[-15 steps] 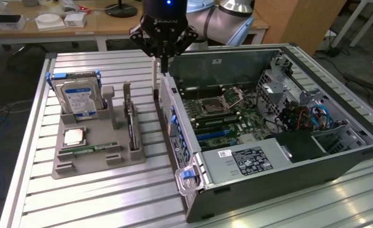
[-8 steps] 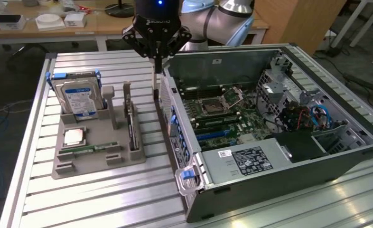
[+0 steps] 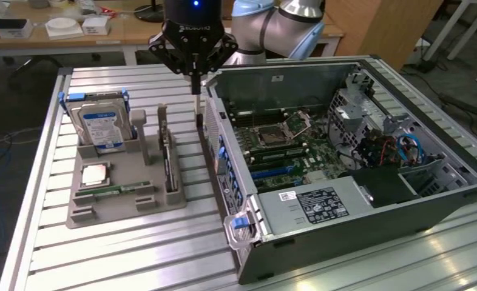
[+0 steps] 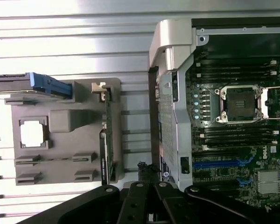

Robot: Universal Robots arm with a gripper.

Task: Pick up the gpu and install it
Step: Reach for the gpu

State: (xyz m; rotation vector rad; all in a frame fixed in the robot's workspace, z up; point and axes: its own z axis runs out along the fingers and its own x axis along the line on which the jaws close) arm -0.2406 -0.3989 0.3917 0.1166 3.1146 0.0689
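The gpu (image 3: 167, 159) stands on its long edge in a slot along one side of the grey holder tray (image 3: 125, 209), its silver bracket at the far end; in the wrist view the gpu (image 4: 108, 135) is a thin dark strip. My gripper (image 3: 195, 90) hangs shut and empty above the table, over the gap between the tray and the open computer case (image 3: 433, 203). Its black fingertips (image 4: 147, 169) sit beside the case wall, apart from the gpu. Blue expansion slots (image 3: 275, 172) lie on the motherboard (image 4: 233, 154).
The tray also holds an upright silver hard drive (image 3: 101, 124) with a blue label, a processor chip (image 3: 95, 174) and a green memory stick (image 3: 113, 190). The case's rear wall (image 3: 222, 157) rises between tray and motherboard. A slatted metal table (image 3: 125, 260) carries everything.
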